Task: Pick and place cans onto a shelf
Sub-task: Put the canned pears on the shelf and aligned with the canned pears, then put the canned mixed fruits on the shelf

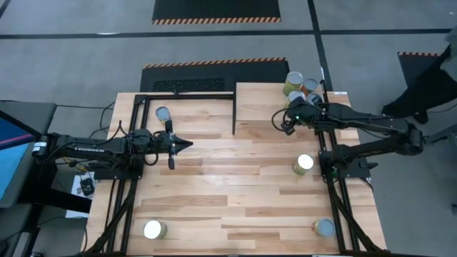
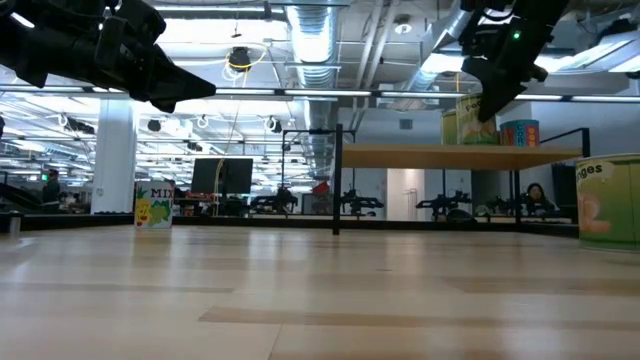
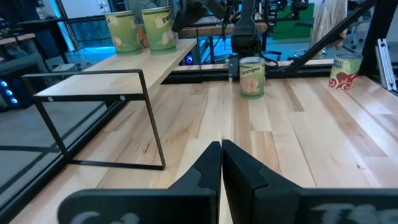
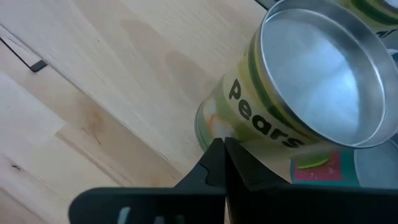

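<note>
Light-wood plank desk (image 1: pixel 235 193) on a black frame, grey floor with hazard-striped mats around it. Landmark for positions: the shelf (image 1: pixel 268 103), a raised light board at the far right part of the desk.

Left arm lies well to the left of the shelf; left gripper (image 1: pixel 187 144) is fully closed, fingers pressed together, nothing held, hanging above bare desk. One can (image 1: pixel 163 113) stands on the desk left of the shelf, beside the black frame rails. Another can (image 1: pixel 154 229) stands at the near left corner, well apart from the shelf.

On the shelf, at its far right corner, a cluster of cans (image 1: pixel 298 86) stands upright; the green-labelled "Pears" can (image 4: pixel 298 99) fills the right wrist view, with a red-labelled tin partly hidden behind it.

Right gripper (image 1: pixel 285 123) hangs over the shelf's right part, just beside the cluster, closed and empty.

"Oranges" can (image 1: pixel 303 164) stands on the desk nearer than the shelf's right end. Last can (image 1: pixel 324 228) stands at the near right corner.
</note>
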